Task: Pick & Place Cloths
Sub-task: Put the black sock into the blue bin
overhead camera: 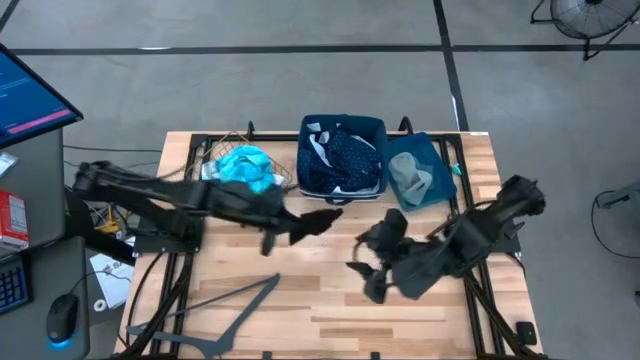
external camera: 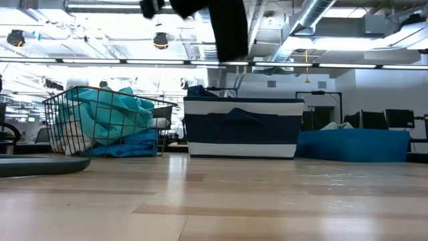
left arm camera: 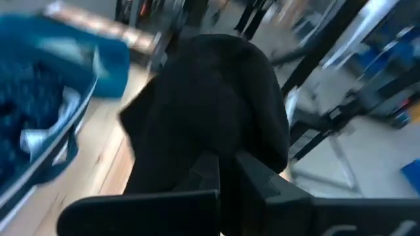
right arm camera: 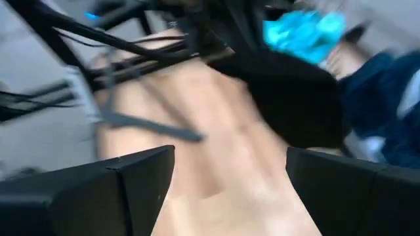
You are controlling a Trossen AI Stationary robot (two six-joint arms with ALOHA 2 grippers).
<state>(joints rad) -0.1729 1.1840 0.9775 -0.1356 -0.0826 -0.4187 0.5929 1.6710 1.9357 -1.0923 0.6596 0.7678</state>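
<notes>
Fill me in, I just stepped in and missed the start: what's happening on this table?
The robot is sorting cloths. Its left gripper is shut on a black cloth, holding it in the air above the wooden table, in front of the dark blue bin that holds a dotted navy cloth. A turquoise cloth sits in the wire basket. The right gripper is open and holds nothing, over the table's right side.
</notes>
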